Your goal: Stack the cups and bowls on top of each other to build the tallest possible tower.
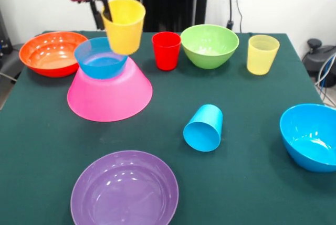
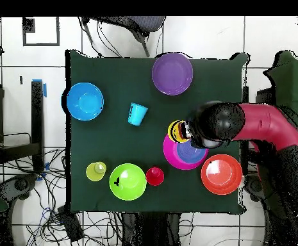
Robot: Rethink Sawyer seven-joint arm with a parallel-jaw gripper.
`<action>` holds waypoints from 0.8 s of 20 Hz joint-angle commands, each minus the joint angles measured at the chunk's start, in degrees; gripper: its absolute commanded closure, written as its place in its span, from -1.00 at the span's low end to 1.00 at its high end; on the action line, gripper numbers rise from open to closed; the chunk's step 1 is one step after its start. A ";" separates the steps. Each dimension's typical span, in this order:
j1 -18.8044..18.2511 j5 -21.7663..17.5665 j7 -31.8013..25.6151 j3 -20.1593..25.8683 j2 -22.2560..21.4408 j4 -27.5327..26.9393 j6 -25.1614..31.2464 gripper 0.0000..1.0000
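The tower is the big pink bowl (image 1: 109,94) turned upside down with the small blue bowl (image 1: 101,60) upright on top. My gripper (image 1: 107,10) is shut on the rim of the opaque yellow cup (image 1: 124,28), with one finger inside it. It holds the cup upright in the air, just above and right of the small blue bowl. In the overhead view the yellow cup (image 2: 175,131) sits at the edge of the pink bowl (image 2: 173,157), partly under the arm (image 2: 260,125). The orange bowl (image 1: 51,53) stands on the table to the left of the tower.
The red cup (image 1: 166,50), green bowl (image 1: 209,45) and pale yellow cup (image 1: 262,54) stand in a row at the far side. The blue cup (image 1: 203,128) lies on its side mid-table. A blue bowl (image 1: 310,136) is at right, the purple bowl (image 1: 125,189) at the near edge.
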 commanded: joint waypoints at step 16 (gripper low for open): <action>-2.35 0.98 -4.47 8.49 1.99 10.89 -17.52 1.00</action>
